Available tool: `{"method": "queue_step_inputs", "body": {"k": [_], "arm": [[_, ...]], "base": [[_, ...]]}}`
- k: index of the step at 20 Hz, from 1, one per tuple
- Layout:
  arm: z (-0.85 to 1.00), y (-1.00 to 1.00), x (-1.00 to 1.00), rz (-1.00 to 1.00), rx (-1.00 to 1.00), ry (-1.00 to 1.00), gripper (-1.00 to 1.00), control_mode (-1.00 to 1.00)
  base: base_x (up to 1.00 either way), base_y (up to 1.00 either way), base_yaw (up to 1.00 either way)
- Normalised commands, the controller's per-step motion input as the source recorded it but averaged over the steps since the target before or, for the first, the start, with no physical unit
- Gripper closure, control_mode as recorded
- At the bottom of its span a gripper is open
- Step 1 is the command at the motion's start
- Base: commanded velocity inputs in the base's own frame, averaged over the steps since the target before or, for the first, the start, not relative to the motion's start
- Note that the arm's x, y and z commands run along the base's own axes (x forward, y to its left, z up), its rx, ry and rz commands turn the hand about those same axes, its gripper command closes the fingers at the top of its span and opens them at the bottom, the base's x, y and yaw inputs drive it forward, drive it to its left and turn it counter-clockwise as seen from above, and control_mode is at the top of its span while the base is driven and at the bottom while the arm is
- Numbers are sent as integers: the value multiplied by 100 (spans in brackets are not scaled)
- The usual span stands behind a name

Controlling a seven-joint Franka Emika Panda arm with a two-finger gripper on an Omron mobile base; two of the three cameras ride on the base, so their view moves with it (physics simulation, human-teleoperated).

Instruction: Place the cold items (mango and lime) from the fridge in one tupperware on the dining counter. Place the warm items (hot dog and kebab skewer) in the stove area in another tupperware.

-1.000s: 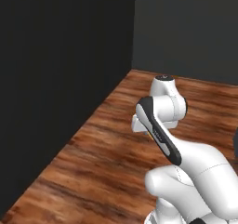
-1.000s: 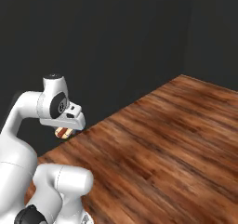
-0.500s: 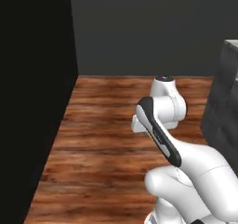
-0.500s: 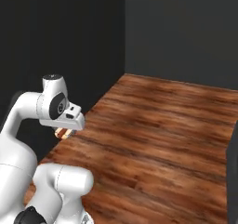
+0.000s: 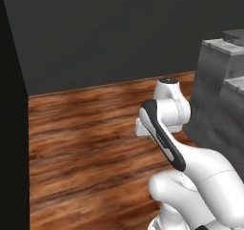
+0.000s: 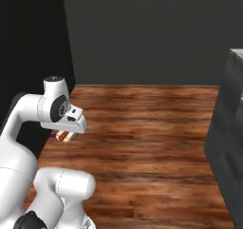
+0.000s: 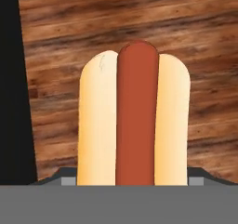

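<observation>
A hot dog [image 7: 135, 116], a brown-red sausage between two pale bun halves, stands lengthwise in the hand view, and my gripper [image 7: 132, 179] is shut on its near end. The dark fingertips [image 7: 62, 177] peek out on either side of the bun. In the right base view the hot dog [image 6: 65, 136] hangs under the white hand, with the gripper [image 6: 66, 134] held low over the wooden floor, close to the robot's body. In the left base view the hand [image 5: 143, 129] sits tucked in front of the arm.
Brown wooden floor [image 6: 142, 128] stretches ahead to a dark grey wall [image 5: 119, 33]. Grey panelled cabinets [image 5: 221, 109] stand on the right of the left base view. A dark grey block [image 6: 230, 142] is at the right of the right base view, and a black panel [image 6: 28, 57] at the left.
The whole scene has slid leftward in both base views, so the base has turned. Grey cabinets have come into sight on the right. The arm keeps its pose with the hot dog held.
</observation>
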Motion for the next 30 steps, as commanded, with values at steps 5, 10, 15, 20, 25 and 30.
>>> {"method": "queue_step_inputs", "body": {"k": [5,10,15,20,25,30], "arm": [[0,0,0,0,0,0,100,100],[0,0,0,0,0,0,100,100],[0,0,0,0,0,0,100,100],[0,0,0,0,0,0,100,100],[0,0,0,0,0,0,100,100],[0,0,0,0,0,0,100,100]], "base": [[97,83,-58],[99,86,-57],[100,89,-34],[100,86,-29],[100,93,-36],[100,99,-36]]}}
